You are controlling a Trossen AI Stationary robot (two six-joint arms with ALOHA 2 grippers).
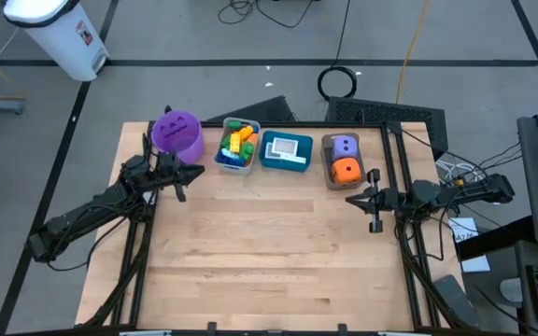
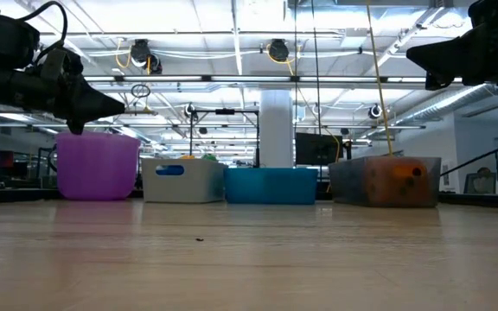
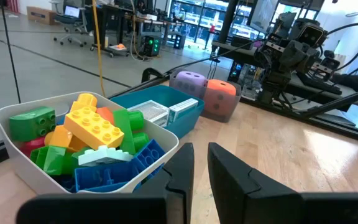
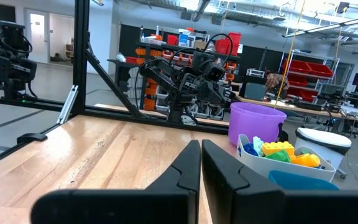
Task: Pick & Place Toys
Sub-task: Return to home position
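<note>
Two grippers sit at opposite table [image 1: 269, 261] edges, both empty, fingers pressed together.
We see open wood between the left gripper [image 1: 187, 177], just beside the purple bucket [image 1: 176, 133], and the right gripper [image 1: 367, 200], near the brown bin [image 1: 328, 179]. The back-edge row runs bucket, grey bin [image 1: 219, 161] of bricks [image 1: 238, 142], teal bin [image 1: 271, 161] with cards [image 1: 288, 147], then brown bin holding the purple die [image 1: 345, 146] and orange die [image 1: 346, 170]. Low view gives only the walls, overhead the contents.

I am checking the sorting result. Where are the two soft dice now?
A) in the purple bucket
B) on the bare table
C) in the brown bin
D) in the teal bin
C: the high view shows the purple die and the orange die side by side inside the brown bin.
</note>
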